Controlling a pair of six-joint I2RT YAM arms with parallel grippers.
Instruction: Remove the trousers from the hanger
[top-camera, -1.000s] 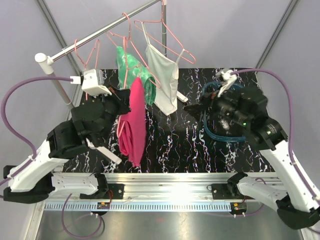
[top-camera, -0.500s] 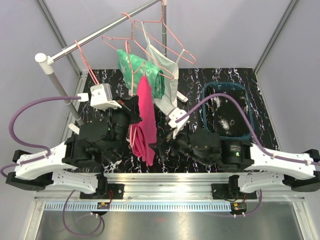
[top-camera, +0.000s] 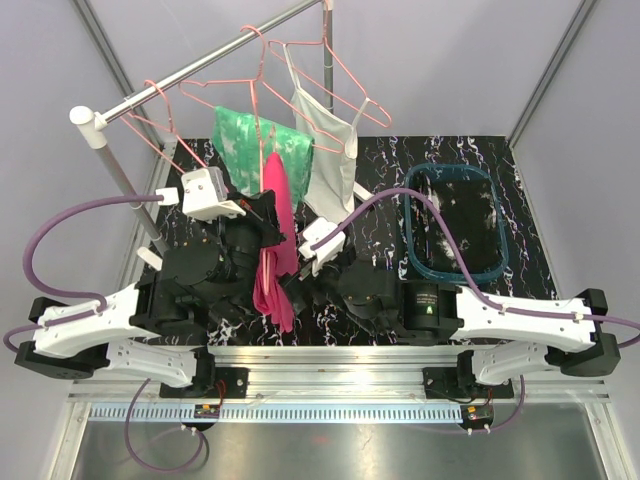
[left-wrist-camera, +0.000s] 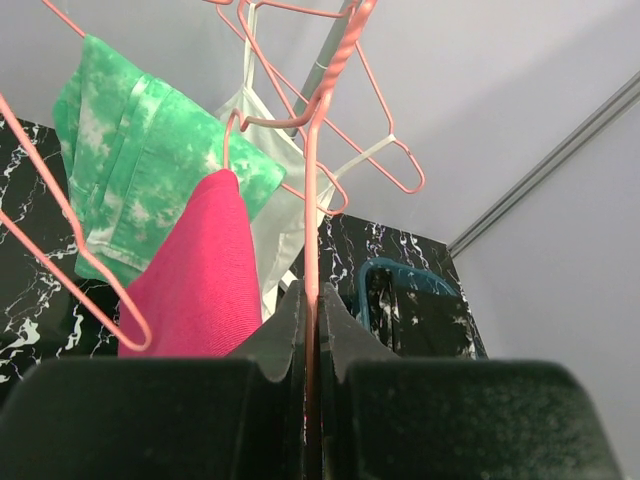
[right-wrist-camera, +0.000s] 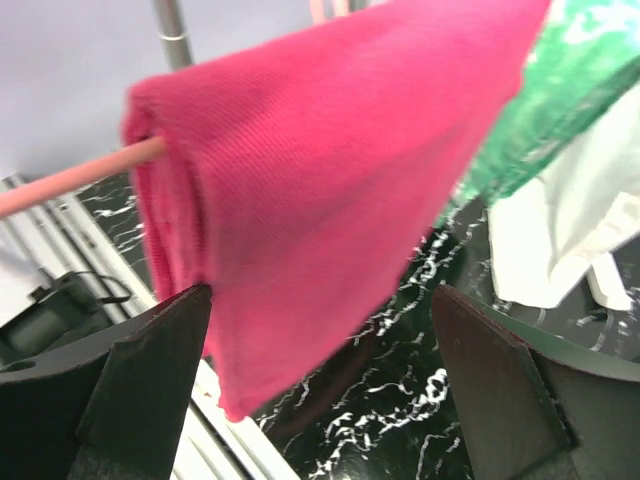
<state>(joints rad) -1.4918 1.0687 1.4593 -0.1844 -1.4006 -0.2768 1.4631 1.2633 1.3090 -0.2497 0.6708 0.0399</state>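
The magenta-pink trousers (top-camera: 272, 255) hang folded over a pink wire hanger (left-wrist-camera: 312, 190). My left gripper (top-camera: 267, 213) is shut on that hanger's wire (left-wrist-camera: 311, 300), just left of the pink cloth (left-wrist-camera: 195, 285). My right gripper (top-camera: 293, 292) is open at the lower end of the pink trousers (right-wrist-camera: 330, 170), whose bottom edge hangs between its wide-apart fingertips (right-wrist-camera: 150, 360) without touching them. The green and white trousers (top-camera: 250, 145) hang on another hanger behind. Black speckled trousers (top-camera: 455, 225) lie in the basket.
A white tank top (top-camera: 332, 160) hangs on a third hanger from the metal rail (top-camera: 200, 65). An empty pink hanger (top-camera: 165, 125) hangs at the left. The teal-rimmed basket (top-camera: 410, 235) stands on the black marbled table (top-camera: 385, 165) at the right.
My right arm has swung left from over the basket to the bottom of the pink trousers. My left arm has shifted right with the hanger, and the hanging garments have swung.
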